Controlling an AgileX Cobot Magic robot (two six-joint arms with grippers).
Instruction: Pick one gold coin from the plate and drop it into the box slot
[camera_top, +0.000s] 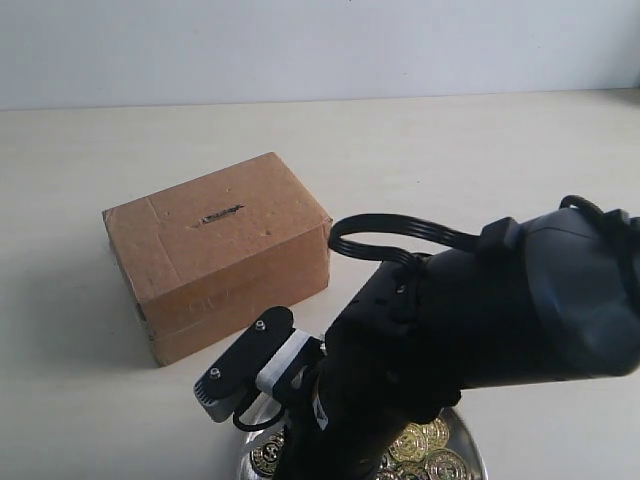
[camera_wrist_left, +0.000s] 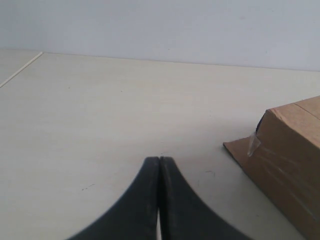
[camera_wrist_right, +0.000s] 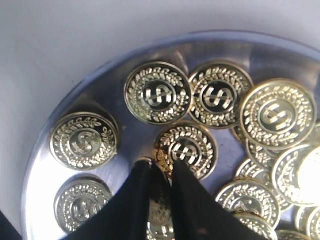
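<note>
We find the right claw (camera_wrist_right: 159, 165) pinched on one coin (camera_wrist_right: 158, 212), which is held on edge between its black fingers, tips down inside the plate (camera_wrist_right: 95, 95). Loose coins (camera_wrist_right: 157, 92) lie flat around the tips, one just beyond them. Most crowd one side and overlap, and bare metal shows toward the rim. In the exterior view the right arm covers most of the plate. The box (camera_top: 220, 250) stands near the plate, apart from it, with the slot (camera_top: 220, 214) uncovered in its top face. The left claw (camera_wrist_left: 159, 161) is pressed together, holding nothing, over bare table (camera_top: 480, 170) beside a box corner.
</note>
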